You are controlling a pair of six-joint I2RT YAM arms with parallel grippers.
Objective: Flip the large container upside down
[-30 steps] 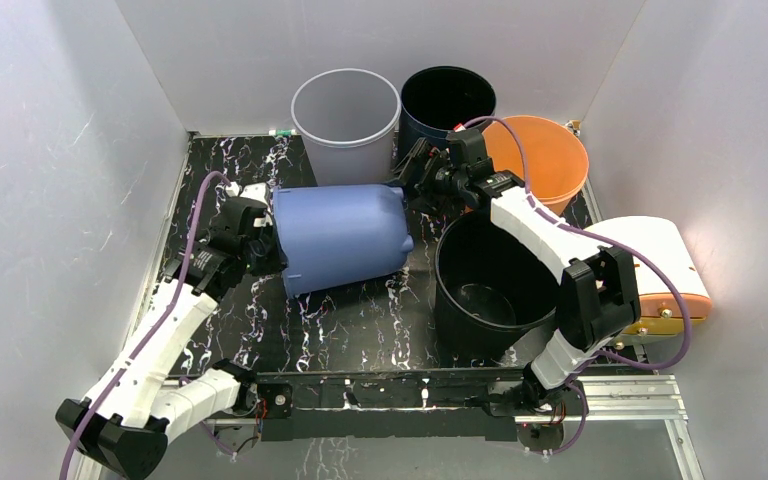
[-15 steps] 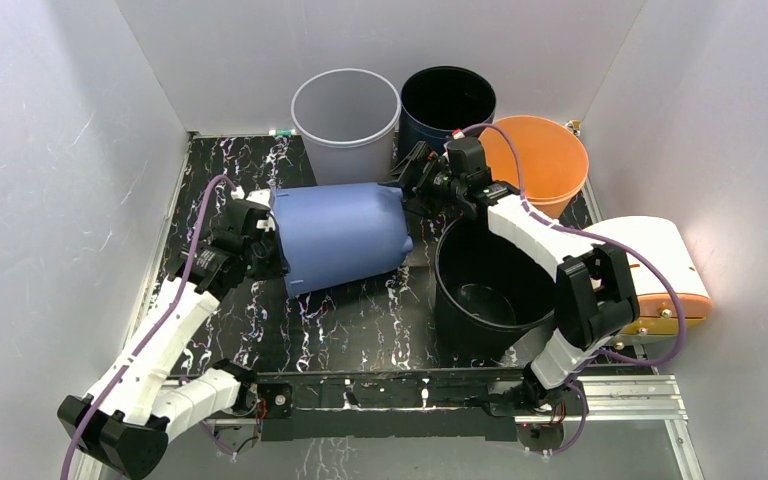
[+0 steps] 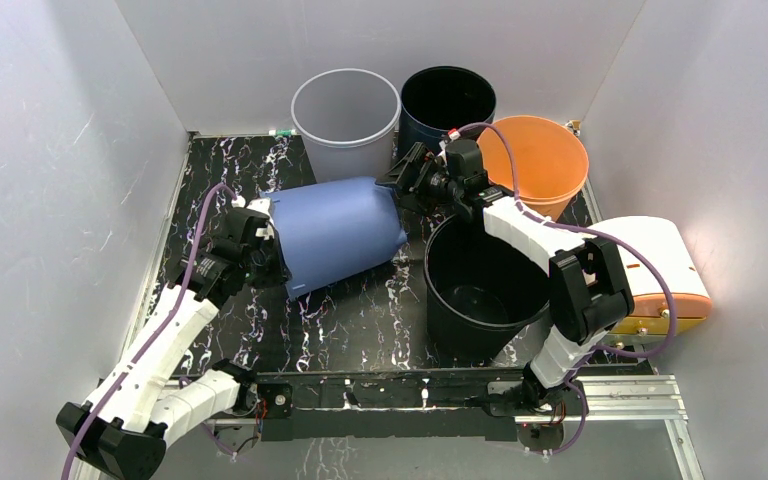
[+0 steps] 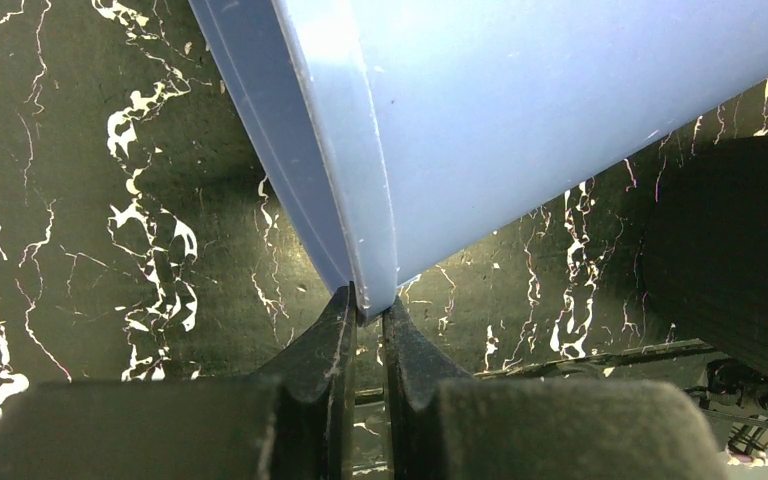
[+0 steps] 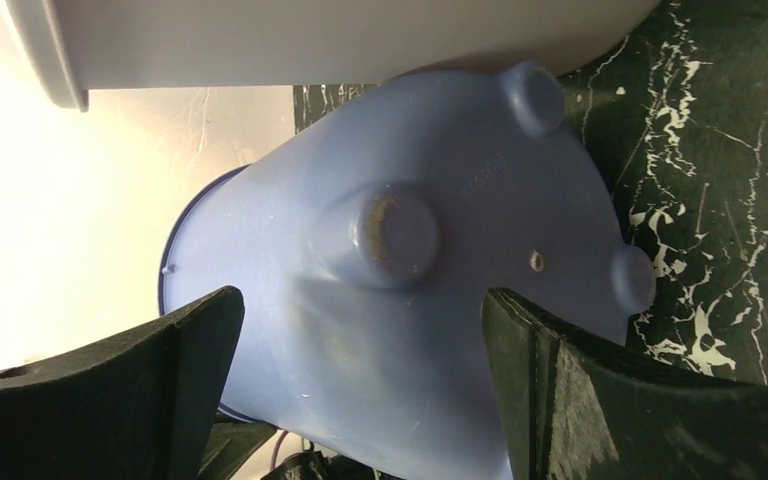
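The large container, a blue bucket, lies on its side on the black marbled table, its footed base raised toward the right. My left gripper is shut on its rim at the left end. In the left wrist view the fingertips pinch the rim's edge, with the blue wall above. My right gripper stands open at the base end. In the right wrist view its fingers spread wide before the blue bottom, which has round feet; I cannot tell whether they touch it.
A grey bucket, a dark bin and an orange bucket stand along the back wall. A big black bucket sits upright right of the blue one, under my right forearm. A white and orange object lies at the right edge.
The blue container's base end has lifted and swung back-left. My right gripper barely moved, its jaws a little narrower. The left gripper sank toward me, holding the rim. The black bucket slid slightly left.
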